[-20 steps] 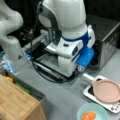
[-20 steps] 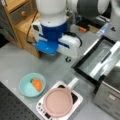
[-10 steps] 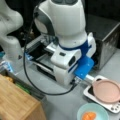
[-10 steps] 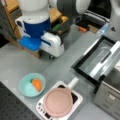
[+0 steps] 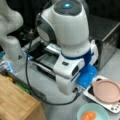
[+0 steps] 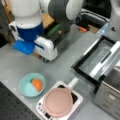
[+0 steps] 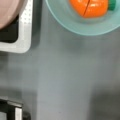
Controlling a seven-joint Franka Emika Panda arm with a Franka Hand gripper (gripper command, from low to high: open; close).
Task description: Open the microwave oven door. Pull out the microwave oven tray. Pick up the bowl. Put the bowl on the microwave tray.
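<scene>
**Arm swings away from the oven toward the bowl**

You've carried the arm off the open microwave oven door, now nearer the bowl at lower left. Your gripper is hidden; I cannot tell its spread. Bowl is cut off in the wrist view.

I see glossy white plastic arm shell, matt teal bowl, smooth pink pan, wood crate, grey matt tabletop, metal oven w/ glass door.
</scene>
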